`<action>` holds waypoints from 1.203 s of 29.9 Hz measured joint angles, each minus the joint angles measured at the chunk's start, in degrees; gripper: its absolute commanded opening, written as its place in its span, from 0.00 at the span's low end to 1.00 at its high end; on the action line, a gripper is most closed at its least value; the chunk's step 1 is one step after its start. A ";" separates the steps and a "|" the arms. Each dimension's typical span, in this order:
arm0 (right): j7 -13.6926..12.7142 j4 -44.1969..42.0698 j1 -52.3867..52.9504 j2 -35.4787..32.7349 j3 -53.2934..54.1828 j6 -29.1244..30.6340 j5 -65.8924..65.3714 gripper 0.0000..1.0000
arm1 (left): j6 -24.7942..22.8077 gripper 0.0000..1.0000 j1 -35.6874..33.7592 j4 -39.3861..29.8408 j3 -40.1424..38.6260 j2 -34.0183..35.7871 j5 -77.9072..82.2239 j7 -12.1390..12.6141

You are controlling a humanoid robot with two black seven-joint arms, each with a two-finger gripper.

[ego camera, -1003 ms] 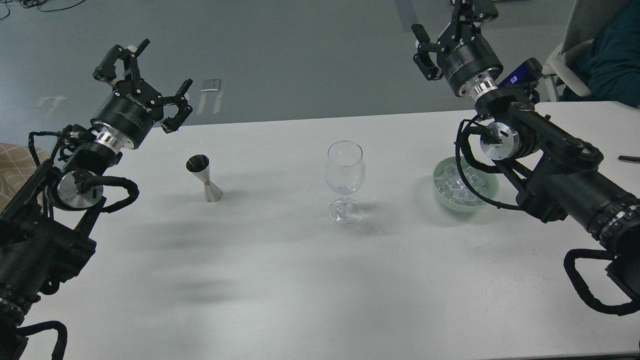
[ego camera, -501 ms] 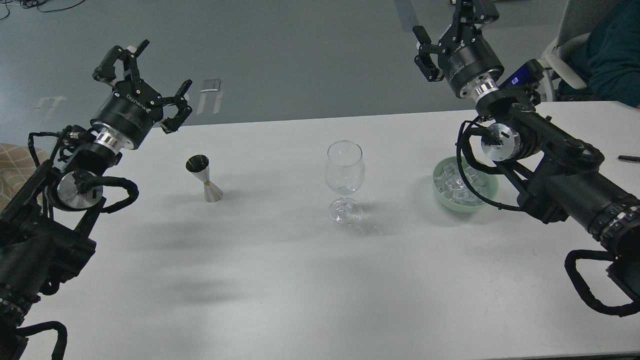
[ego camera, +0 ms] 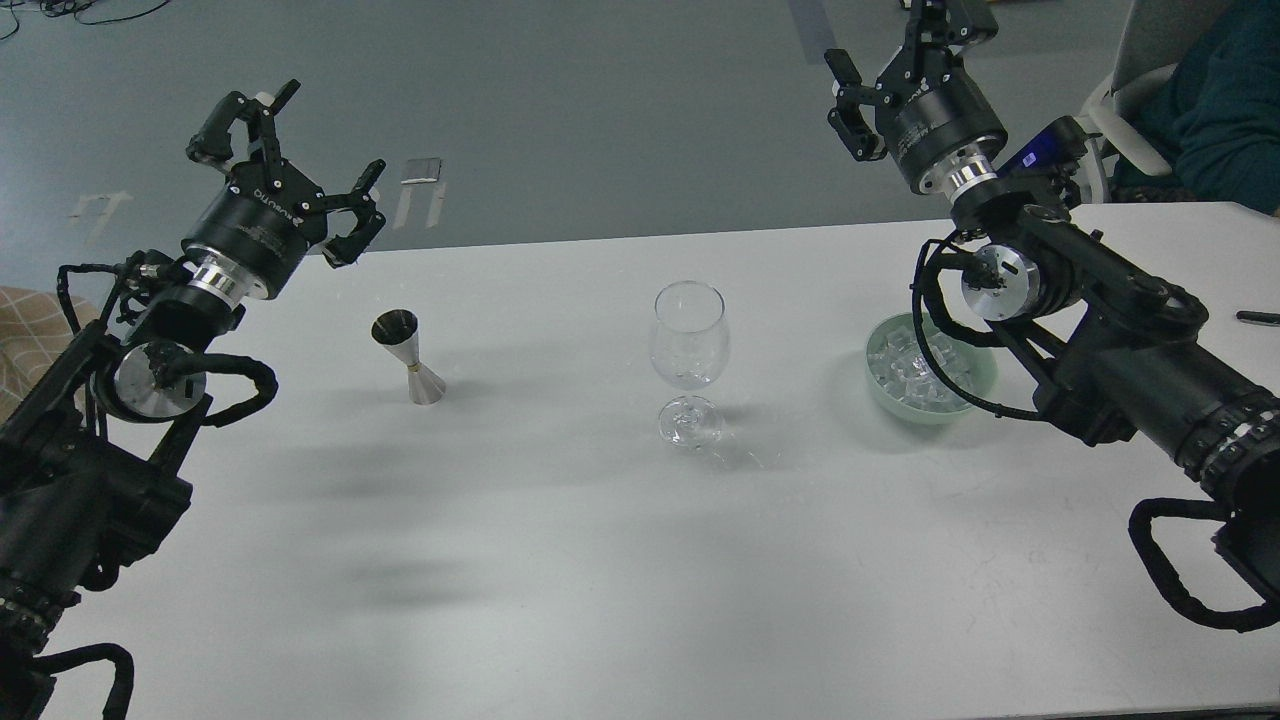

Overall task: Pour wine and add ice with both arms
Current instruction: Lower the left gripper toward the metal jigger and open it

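Observation:
A clear stemmed wine glass point(ego camera: 688, 350) stands upright at the middle of the white table point(ego camera: 600, 560). No wine shows in it. A steel jigger point(ego camera: 410, 358) stands to its left. A pale green bowl point(ego camera: 985, 375) with a heap of clear ice cubes point(ego camera: 912, 368) sits to its right, partly behind my right arm. My left gripper point(ego camera: 295, 160) is open and empty, raised beyond the table's far left edge, above and left of the jigger. My right gripper point(ego camera: 900, 45) is open and empty, raised high beyond the bowl, its far finger cut off by the frame's top.
A black pen point(ego camera: 1257, 318) lies at the table's far right edge. A person in dark green point(ego camera: 1225, 95) sits on a grey chair beyond the right corner. Grey floor lies beyond the far edge.
The right gripper, left arm, glass, jigger and bowl have not moved.

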 measured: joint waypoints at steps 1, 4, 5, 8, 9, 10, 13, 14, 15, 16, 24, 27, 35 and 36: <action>0.00 0.02 0.01 0.00 0.00 0.01 -0.01 1.00 | 0.04 0.97 1.10 -1.24 -0.15 0.20 -0.72 0.21; 0.00 0.02 0.01 -0.07 0.01 0.01 0.00 1.00 | 0.18 0.96 4.64 -4.88 -1.48 1.33 -4.08 1.99; 0.00 0.02 0.01 -0.12 0.01 0.01 0.00 1.00 | 0.22 0.96 5.63 -5.90 -2.05 1.83 -5.36 2.91; 0.00 0.01 0.01 -0.25 0.01 0.01 0.00 1.00 | 1.35 0.96 10.44 -10.87 -4.49 4.54 -11.65 5.54; 0.00 -0.01 0.02 -0.25 0.01 0.01 -0.01 1.00 | 1.97 0.96 12.25 -12.96 -5.18 5.72 -13.87 5.98; 0.00 -0.05 0.05 -0.26 0.01 0.01 0.00 1.00 | 2.46 0.97 13.95 -14.88 -5.69 6.82 -15.78 6.25; 0.00 -0.08 0.09 -0.29 0.01 0.01 0.00 1.00 | 3.03 0.97 20.54 -21.05 -7.18 10.23 -20.34 7.16; 0.00 -0.10 0.09 -0.32 0.01 0.01 0.00 1.00 | 3.08 0.97 23.32 -23.29 -8.04 11.10 -21.62 7.58; 0.00 -0.10 0.09 -0.34 0.01 0.01 -0.01 1.00 | 3.12 0.97 25.79 -25.17 -9.09 11.57 -22.59 7.89; 0.00 -0.10 0.09 -0.35 0.01 0.01 0.00 1.00 | 3.18 0.97 28.81 -27.19 -10.39 11.70 -23.50 8.15; 0.00 -0.10 0.04 -0.34 -0.19 -0.04 0.00 1.00 | 6.55 0.98 39.61 -30.56 -13.09 5.82 -24.79 8.47; 0.00 -0.10 0.00 -0.34 -0.25 -0.04 0.00 1.00 | 9.79 0.98 39.83 -28.48 -13.25 1.55 -24.66 9.04; 0.00 -0.12 -0.08 -0.25 -0.43 -0.10 0.00 1.00 | 13.20 0.98 35.51 -19.06 -13.57 -8.40 -24.15 11.51; 0.00 -0.12 -0.09 -0.25 -0.44 -0.10 0.00 1.00 | 13.24 0.98 34.83 -18.08 -13.56 -9.02 -24.14 11.52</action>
